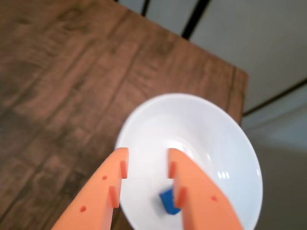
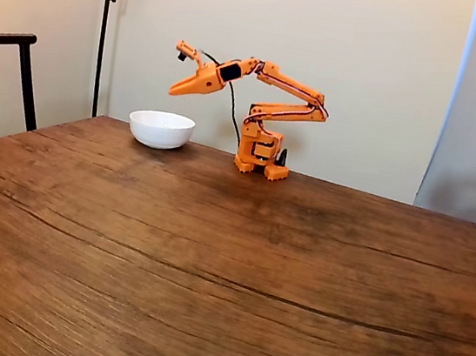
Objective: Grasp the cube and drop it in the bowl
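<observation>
- Looking down in the wrist view, the gripper (image 1: 147, 159) stood spread apart and empty; the cube (image 1: 168, 200) lay inside the bowl (image 1: 225, 143), below its fingertips.
- In the fixed view, the gripper (image 2: 179, 71) hung above the bowl (image 2: 161, 129) on the table (image 2: 235, 265).

A dark, wood-grain surface (image 2: 210, 253) carries the white bowl (image 2: 161, 128), directly below the hand (image 2: 177, 91), and the arm's orange base (image 2: 258, 159) to the right of it.
</observation>
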